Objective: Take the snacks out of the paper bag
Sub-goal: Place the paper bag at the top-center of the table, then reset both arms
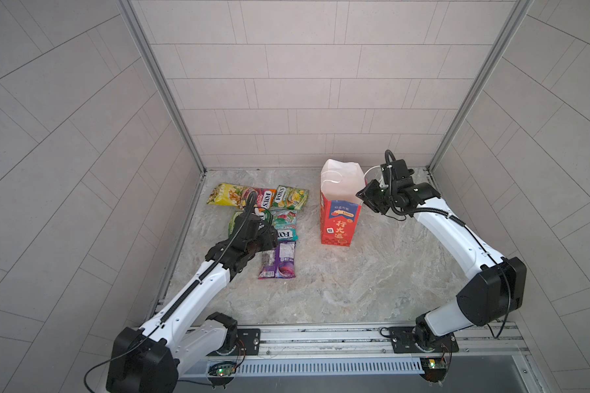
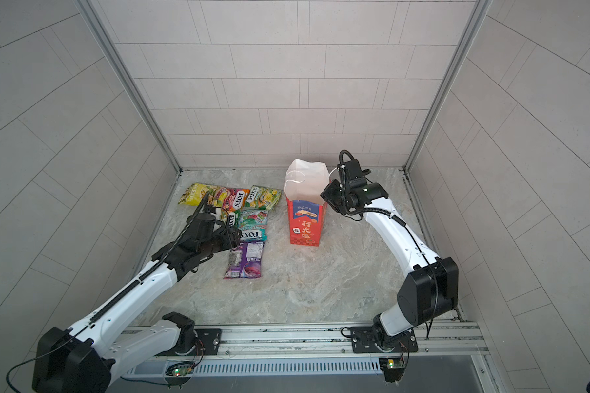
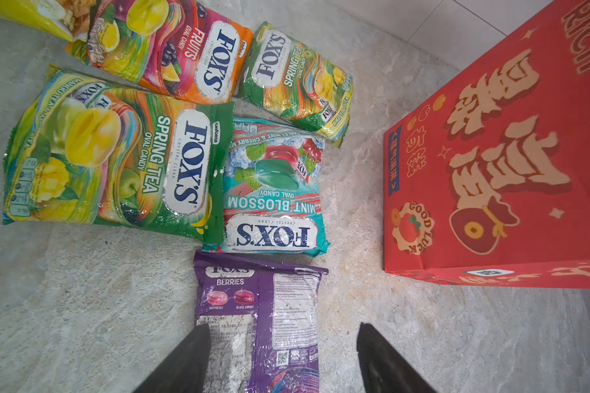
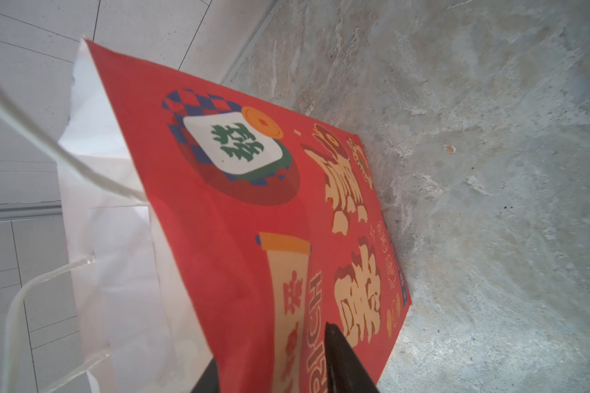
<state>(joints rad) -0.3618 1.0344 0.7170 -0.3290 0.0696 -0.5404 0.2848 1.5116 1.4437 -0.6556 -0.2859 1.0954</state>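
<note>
The red paper bag (image 1: pixel 338 217) stands upright right of centre in both top views, light and probably easy to tip, its white mouth showing no packet. Six snacks (image 1: pixel 288 197) lie flat left of it: glossy, soft, probably slippery, best pinched at a crimped end. The right gripper (image 4: pixel 272 342) straddles the bag's rim, jaws parted; the left gripper (image 3: pixel 283 326) hangs spread, empty, over the purple packet (image 3: pixel 259 306).

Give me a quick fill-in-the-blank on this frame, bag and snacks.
The paper bag stands ___, not tipped.
Exactly ___ snacks lie outside it.
The left gripper hovers over the purple packet with jaws ___.
The teal packet reads MINT ___.
Missing words: upright; six; open; BLOSSOM.
</note>
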